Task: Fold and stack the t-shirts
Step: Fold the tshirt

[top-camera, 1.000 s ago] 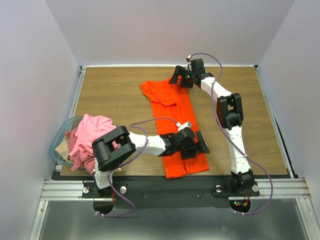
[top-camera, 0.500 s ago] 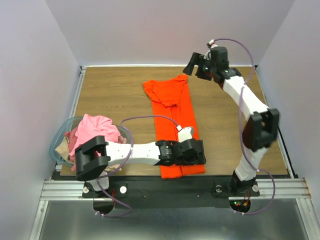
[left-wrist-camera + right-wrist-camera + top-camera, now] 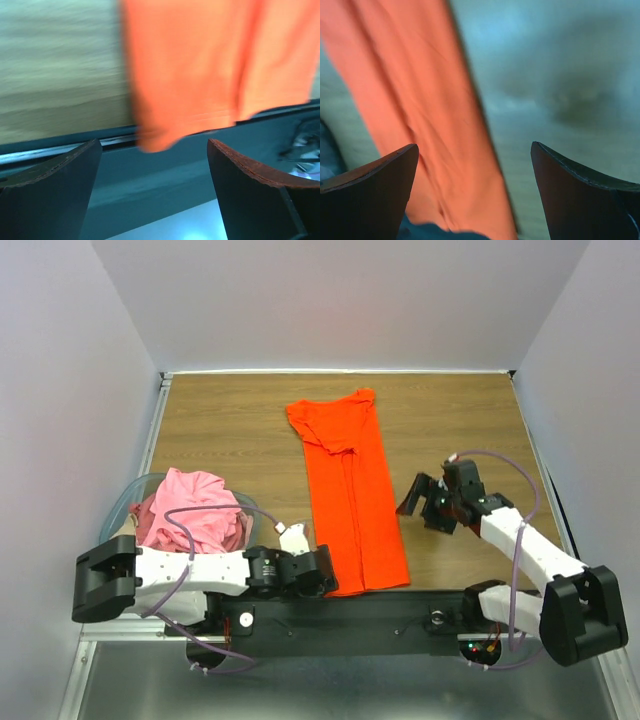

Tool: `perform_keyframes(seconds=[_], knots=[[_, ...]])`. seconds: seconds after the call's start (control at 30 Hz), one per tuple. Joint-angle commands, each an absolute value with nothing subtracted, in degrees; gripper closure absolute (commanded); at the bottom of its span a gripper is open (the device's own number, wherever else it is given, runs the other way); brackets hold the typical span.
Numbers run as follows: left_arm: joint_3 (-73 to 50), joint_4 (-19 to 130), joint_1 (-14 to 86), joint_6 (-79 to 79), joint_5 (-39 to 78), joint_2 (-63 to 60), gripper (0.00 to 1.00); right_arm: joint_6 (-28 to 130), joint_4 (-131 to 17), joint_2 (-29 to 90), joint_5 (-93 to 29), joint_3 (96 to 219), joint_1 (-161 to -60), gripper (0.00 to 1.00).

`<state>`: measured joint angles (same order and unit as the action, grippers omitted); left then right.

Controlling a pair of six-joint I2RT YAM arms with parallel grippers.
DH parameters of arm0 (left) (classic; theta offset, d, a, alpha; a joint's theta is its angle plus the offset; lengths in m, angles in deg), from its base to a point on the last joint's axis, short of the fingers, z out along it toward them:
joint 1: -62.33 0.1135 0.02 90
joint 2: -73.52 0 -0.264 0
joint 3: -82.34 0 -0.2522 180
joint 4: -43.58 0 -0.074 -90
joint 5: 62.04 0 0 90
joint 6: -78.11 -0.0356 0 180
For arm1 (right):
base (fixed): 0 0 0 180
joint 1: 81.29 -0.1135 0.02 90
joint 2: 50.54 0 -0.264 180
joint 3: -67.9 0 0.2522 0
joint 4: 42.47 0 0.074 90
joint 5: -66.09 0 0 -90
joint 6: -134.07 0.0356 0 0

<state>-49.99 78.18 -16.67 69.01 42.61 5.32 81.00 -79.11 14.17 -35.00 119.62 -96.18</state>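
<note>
Both arms have drawn back toward the lower edge, left gripper (image 3: 318, 572) and right gripper (image 3: 421, 502) gaping empty, leaving the orange t-shirt (image 3: 352, 490) a narrow strip mid-frame, probably ready for cross-folding.

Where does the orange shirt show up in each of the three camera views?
Top external: the orange shirt lies as a long strip down the middle of the table.
Left wrist: upper right, its hem at the table's near edge.
Right wrist: left side, running top to bottom.
Shared landmark: the shirt's long edge against the table.
</note>
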Motion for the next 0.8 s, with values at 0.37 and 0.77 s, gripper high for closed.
perform_keyframes(seconds=[0.37,0.77], knots=[[-56.7,65.8,-13.4,73.5,37.6,2.4,0.29,83.8,-93.3,1.5,-45.8,107.1,-96.6,0.00],[-54.7,65.8,-12.1,70.4,35.9,0.1,0.94,88.7,-93.4,4.0,-45.7,104.4,-105.1,0.04]])
